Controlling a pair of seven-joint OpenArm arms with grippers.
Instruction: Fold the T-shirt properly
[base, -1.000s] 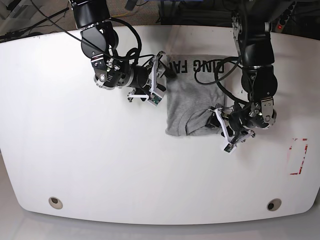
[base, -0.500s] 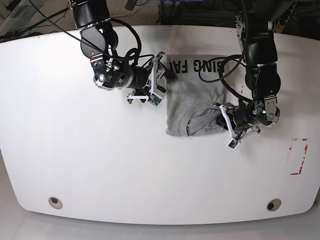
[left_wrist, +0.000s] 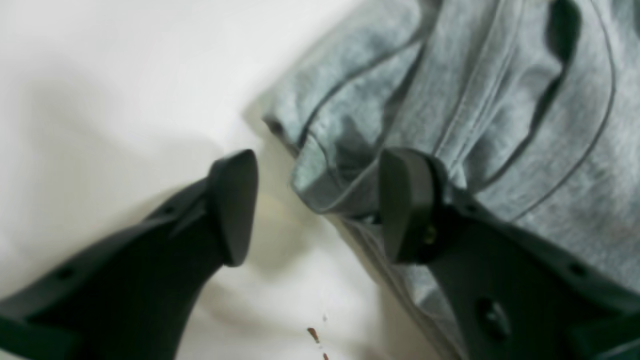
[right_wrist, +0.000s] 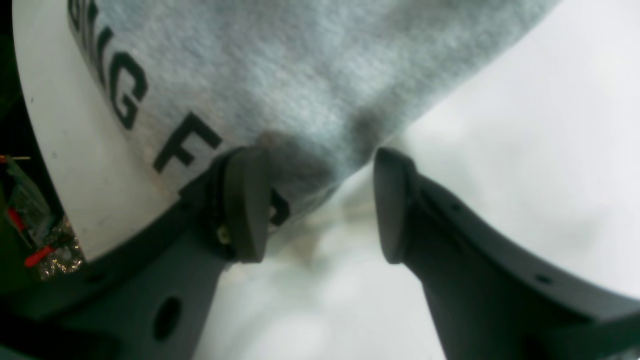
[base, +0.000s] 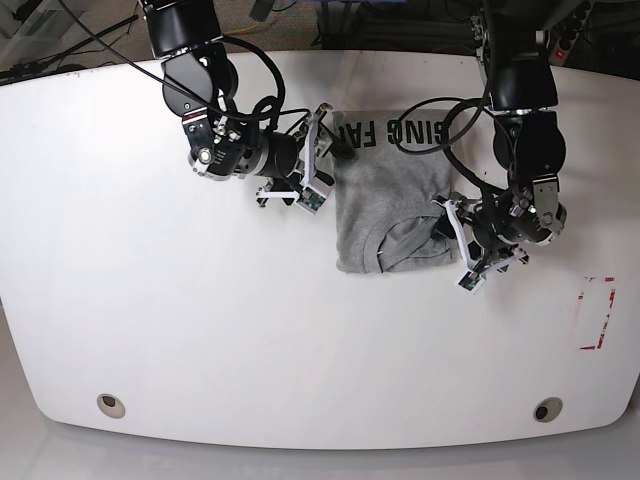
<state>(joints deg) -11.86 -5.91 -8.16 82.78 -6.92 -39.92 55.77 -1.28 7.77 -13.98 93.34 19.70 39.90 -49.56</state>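
The T-shirt (base: 385, 195) lies partly folded at the table's back middle, light grey, with dark lettering (base: 405, 130) along its far edge. My left gripper (base: 455, 245) is at its lower right corner. In the left wrist view the left gripper (left_wrist: 320, 205) is open, a bunched hem fold (left_wrist: 330, 180) lies between the jaws, and one finger (left_wrist: 405, 205) rests on the cloth. My right gripper (base: 325, 160) is at the shirt's upper left corner. In its wrist view the right gripper (right_wrist: 320, 205) is open, with the printed corner (right_wrist: 300, 170) reaching between the fingers.
The white table (base: 200, 330) has two round holes near its front edge (base: 111, 404) (base: 546, 409). A red tape rectangle (base: 597, 312) marks the right side. Dark cables and equipment crowd the far edge behind both arms.
The left gripper closed briefly at the shirt's lower right corner and has opened again, shifting slightly up and right. The right arm has stayed put.
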